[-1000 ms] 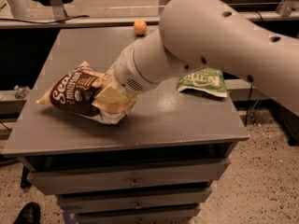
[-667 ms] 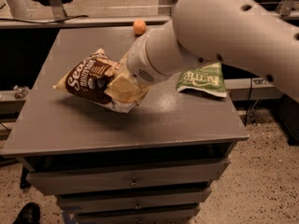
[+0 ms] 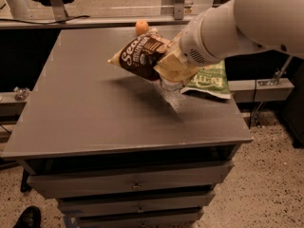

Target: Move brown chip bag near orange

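The brown chip bag (image 3: 140, 56), dark brown with white lettering and pale edges, hangs tilted in the air above the grey table top (image 3: 90, 113), casting a shadow below it. My gripper (image 3: 171, 71) is shut on the bag's right end, with the big white arm reaching in from the upper right. The orange (image 3: 141, 27), a small round fruit, sits at the table's far edge, just behind the bag's upper left part.
A green chip bag (image 3: 210, 80) lies at the table's right edge, partly under my arm. Drawers (image 3: 135, 186) are below the table top. A shoe (image 3: 29, 217) shows on the floor at the lower left.
The gripper has carried the brown chip bag up and to the right, from the table's left side toward the far middle, closer to the orange.
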Motion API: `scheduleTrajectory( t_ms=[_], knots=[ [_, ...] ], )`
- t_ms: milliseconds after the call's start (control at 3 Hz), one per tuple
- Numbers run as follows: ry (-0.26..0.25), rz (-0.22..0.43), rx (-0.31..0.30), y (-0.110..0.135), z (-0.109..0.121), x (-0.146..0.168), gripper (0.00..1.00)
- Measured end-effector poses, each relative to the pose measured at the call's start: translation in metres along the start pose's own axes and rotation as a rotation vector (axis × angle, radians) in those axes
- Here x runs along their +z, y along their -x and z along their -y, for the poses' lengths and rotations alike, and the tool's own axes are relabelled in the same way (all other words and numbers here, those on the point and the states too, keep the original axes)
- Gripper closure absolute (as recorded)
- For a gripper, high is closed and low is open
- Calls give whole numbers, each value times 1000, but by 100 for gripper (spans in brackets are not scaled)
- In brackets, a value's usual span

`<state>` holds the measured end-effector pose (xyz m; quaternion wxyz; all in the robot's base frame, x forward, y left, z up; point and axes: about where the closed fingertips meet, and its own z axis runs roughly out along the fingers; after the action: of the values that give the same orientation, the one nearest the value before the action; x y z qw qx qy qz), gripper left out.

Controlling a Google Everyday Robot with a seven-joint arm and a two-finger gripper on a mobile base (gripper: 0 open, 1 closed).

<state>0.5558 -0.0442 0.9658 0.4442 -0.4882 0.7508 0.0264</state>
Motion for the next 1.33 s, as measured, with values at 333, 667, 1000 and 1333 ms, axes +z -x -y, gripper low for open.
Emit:
scheduleTrajectory(
  t_ms=[333, 667, 1000, 1333],
  knots=[
    [-103, -69, 11, -35, 65, -23, 100],
    [-104, -69, 11, -35, 66, -23, 100],
    [-157, -62, 29, -41, 100, -15, 100],
    [-221, -63, 69, -54, 151, 5, 100]
  ],
)
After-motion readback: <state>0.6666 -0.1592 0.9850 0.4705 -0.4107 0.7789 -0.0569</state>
